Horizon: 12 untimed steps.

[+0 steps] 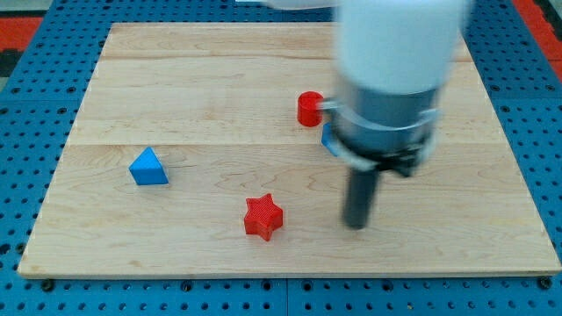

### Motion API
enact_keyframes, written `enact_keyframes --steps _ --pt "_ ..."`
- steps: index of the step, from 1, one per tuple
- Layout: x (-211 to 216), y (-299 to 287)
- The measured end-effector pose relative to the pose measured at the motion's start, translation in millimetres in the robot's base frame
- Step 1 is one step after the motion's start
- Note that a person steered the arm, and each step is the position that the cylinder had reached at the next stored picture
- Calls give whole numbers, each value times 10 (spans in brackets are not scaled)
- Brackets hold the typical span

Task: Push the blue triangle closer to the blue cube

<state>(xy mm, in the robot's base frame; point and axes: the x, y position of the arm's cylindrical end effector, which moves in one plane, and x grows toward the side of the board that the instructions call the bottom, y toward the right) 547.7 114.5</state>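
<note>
Nearest to the camera lies the front edge of the wooden board [290,263], a pale table top made of joined planks. Around it shows a blue perforated surface [35,105], and red corners appear at the view's top. No writing or label can be read anywhere.

On the board, the red star [262,217] lies near the view's bottom. My tip [356,225] stands to the right of this star, apart from it and touching no block. It is only a straight rod, without fingers, so it holds nothing.

The blue triangle [148,167] lies at the view's left, well apart from the tip. The blue cube [328,139] is mostly hidden behind the blurred arm; only a small part shows, just beside the red cylinder [309,108].
</note>
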Motion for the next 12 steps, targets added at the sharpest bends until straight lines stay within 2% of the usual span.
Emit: enact_keyframes --steps 1,2,3,4,6,7,8,9,10,11,12 --pt "-566 441" --pt "-1055 422" --pt "-1055 -341" --pt "-1194 -576" --pt "-1170 -1609" --pt "-1351 -1963" --pt "-1342 -2440" --pt "-825 -2550" --pt "-613 -2946" --pt "-608 -3604" --pt "-450 -3703"
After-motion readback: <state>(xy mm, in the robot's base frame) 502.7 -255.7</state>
